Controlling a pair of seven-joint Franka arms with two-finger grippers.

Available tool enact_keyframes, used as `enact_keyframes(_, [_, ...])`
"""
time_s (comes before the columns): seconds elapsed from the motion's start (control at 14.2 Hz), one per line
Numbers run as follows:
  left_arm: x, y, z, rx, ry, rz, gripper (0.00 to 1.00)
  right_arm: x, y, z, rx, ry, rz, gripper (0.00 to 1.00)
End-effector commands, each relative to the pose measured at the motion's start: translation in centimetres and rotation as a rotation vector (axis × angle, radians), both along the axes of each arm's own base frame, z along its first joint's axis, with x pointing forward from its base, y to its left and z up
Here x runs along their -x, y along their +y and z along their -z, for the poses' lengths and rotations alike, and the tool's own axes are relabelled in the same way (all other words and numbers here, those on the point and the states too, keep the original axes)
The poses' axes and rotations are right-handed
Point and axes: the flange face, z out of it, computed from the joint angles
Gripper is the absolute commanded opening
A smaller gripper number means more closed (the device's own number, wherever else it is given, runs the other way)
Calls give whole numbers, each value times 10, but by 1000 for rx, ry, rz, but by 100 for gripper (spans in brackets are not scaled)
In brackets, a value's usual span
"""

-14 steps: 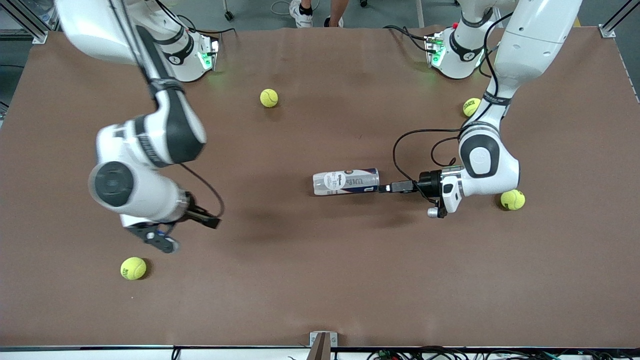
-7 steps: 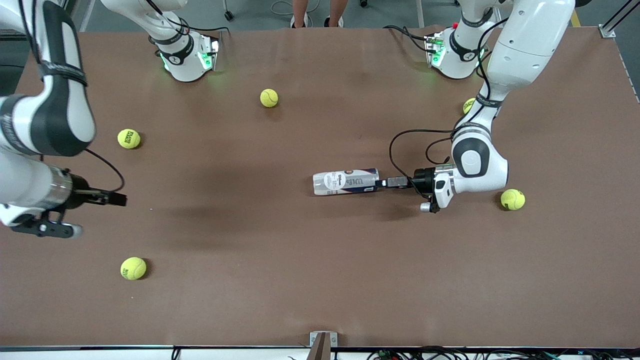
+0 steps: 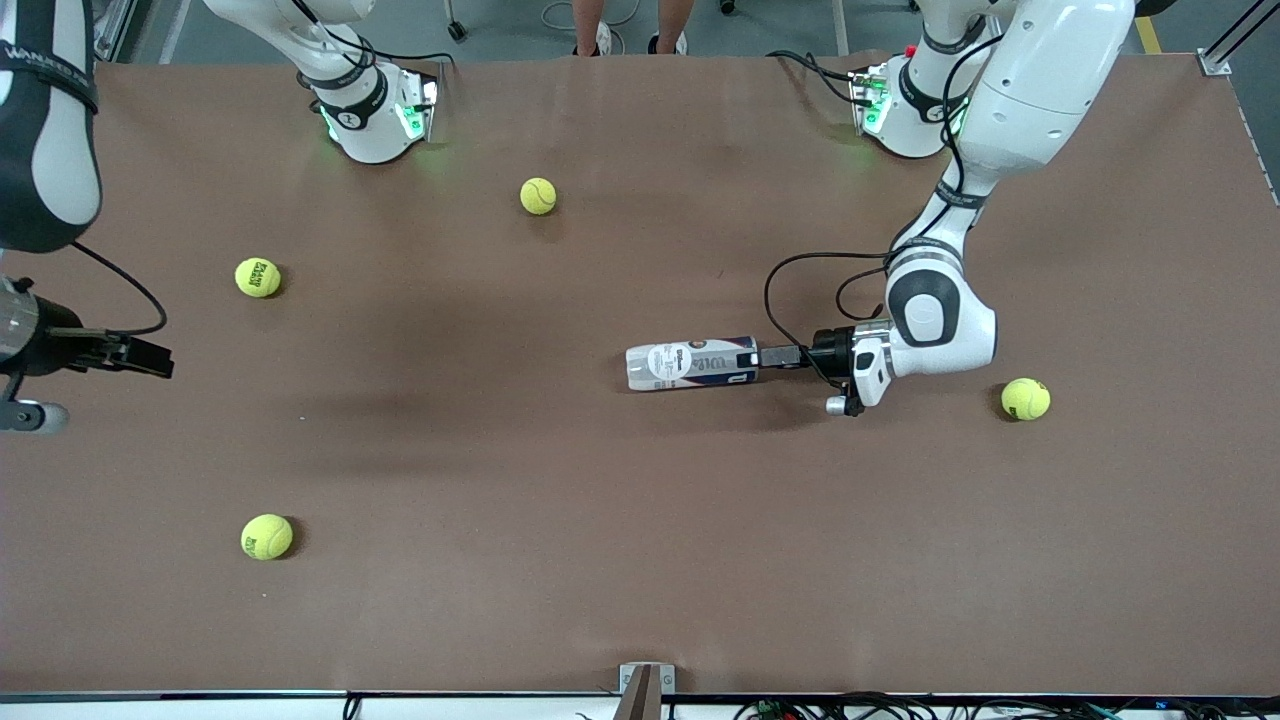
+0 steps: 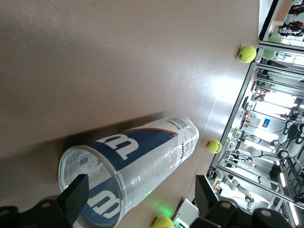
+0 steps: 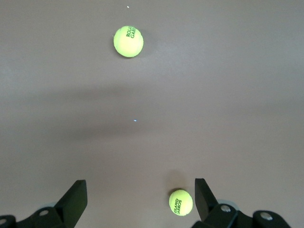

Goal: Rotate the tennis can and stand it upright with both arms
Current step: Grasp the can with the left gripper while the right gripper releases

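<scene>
Tennis can (image 3: 691, 363) lying on its side mid-surface; left gripper (image 3: 778, 356) spread wide at its open end, right gripper (image 3: 150, 357) released, parked away. Risk: round can rolling off when nudged.

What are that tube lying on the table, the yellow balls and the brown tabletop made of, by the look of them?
Can: seemingly clear, glossy plastic; through its open end in the left wrist view the printed label shows from inside the wall. Balls: fuzzy yellow-green felt with dark lettering, likely ordinary tennis balls. Table: a slightly shiny brown sheet, perhaps paper or fabric; faint wrinkles and soft shadows suggest it.
</scene>
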Motion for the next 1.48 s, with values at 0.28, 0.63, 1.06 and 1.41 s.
enact_keyframes(0.28, [4,-11,-2,-9,-39,-20,11,5,13,-40,-8,-35,-33,100])
enact_keyframes(0.63, [-21,-13,-39,-5,-113,-36,0,7,15,-59,-5,-38,-32,100])
enact_keyframes(1.06, [-60,-27,-136,-143,-238,-2,0,8,32,-69,-32,-49,-46,100])
enact_keyframes(1.41, [-86,-46,-222,-338,-135,-54,0,26,37,-69,-43,55,-53,100])
